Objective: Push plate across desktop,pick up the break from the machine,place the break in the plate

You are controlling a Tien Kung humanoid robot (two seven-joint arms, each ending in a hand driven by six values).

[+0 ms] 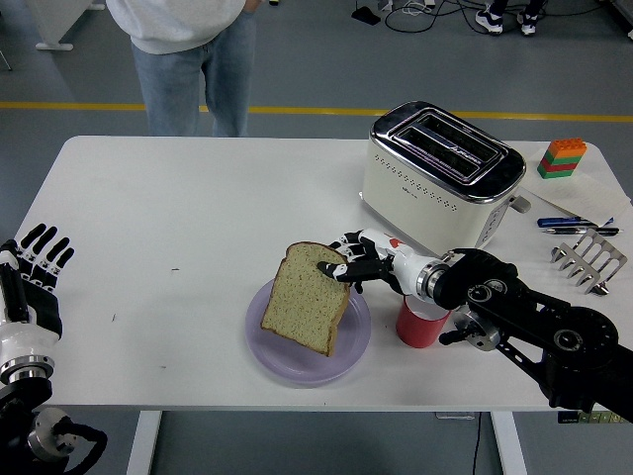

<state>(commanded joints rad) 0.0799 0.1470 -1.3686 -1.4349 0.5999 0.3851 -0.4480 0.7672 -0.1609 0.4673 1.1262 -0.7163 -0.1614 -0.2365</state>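
Note:
A slice of bread (308, 297) stands tilted over a lilac plate (293, 365) near the table's front edge, its lower edge close to or touching the plate. My right hand (348, 263) is shut on the slice's upper right corner. A cream and chrome toaster (440, 173) stands behind at the right, its slots showing no bread. My left hand (40, 259) rests open at the table's left edge, fingers spread, holding nothing.
A red cup (422, 323) stands just right of the plate, under my right forearm. A metal toast rack (590, 260), pens (577, 225) and a stack of coloured bricks (562, 158) lie at the far right. A person (193, 59) stands behind the table's far left.

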